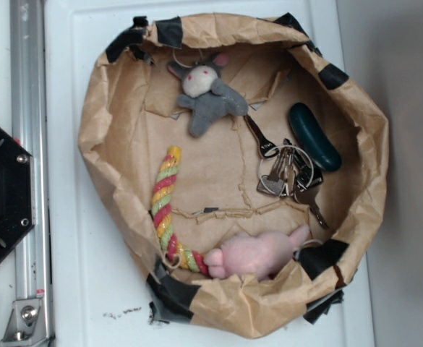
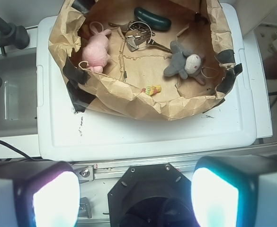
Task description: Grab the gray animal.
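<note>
Against the right-hand wall of the brown paper basket (image 1: 95, 144), as the wrist camera sees it from the near edge of the white tray, you have the gray animal (image 1: 205, 94) lying on its back, white face up, limbs spread. It sits apart from the other contents: the bunch of keys (image 1: 287, 177) and the dark green pickle-shaped toy (image 1: 314, 136) lie beside it toward the middle, the striped rope toy (image 1: 166, 206) runs along one wall, and the pink plush animal (image 1: 258, 253) rests at the opposite end.

You are at the approach step; nothing has been grasped yet. In the wrist view the gripper (image 2: 136, 194) hangs outside the basket, over the rail beside the white tray (image 2: 143, 137), well apart from the gray animal (image 2: 184, 64). Its 2 fingers (image 2: 50, 196) stand wide apart with nothing between them and touching nothing.

Your next move, as I judge it, is to carry the gripper over the crumpled basket rim without snagging the paper, centre it above the toy's body, descend, and close across the soft torso.
</note>
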`<state>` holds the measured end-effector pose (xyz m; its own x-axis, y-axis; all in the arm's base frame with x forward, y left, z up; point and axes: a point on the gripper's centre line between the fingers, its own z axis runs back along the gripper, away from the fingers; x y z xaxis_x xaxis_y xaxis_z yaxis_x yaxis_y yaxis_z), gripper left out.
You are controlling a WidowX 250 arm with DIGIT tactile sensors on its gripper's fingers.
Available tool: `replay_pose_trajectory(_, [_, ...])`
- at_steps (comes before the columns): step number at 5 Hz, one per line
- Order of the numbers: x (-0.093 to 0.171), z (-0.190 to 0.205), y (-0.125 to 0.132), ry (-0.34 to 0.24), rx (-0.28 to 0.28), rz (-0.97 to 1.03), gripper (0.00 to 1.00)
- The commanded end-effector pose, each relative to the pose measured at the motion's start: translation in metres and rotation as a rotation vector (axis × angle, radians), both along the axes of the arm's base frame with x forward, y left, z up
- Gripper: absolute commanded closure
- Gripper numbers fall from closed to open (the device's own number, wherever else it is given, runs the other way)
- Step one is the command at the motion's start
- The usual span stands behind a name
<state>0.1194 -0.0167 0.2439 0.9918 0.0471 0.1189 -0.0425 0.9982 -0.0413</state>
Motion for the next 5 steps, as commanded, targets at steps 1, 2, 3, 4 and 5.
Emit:
replay_pose_trajectory(1, [0.0,0.0,0.0,0.0,0.0,0.0,0.0])
replay_pose_trajectory(2, [0.05,-0.018,0.013,-0.033,0.099,-0.249,0.0])
replay_pose_trajectory(3, [0.097,-0.05,0.015,-0.014,0.149,-0.499,0.0])
replay_pose_trajectory(4, [0.122,-0.071,0.025,0.038,0.204,-0.576,0.0])
replay_pose_trajectory(5, [0.138,-0.122,0.055,0.164,0.332,-0.614,0.0])
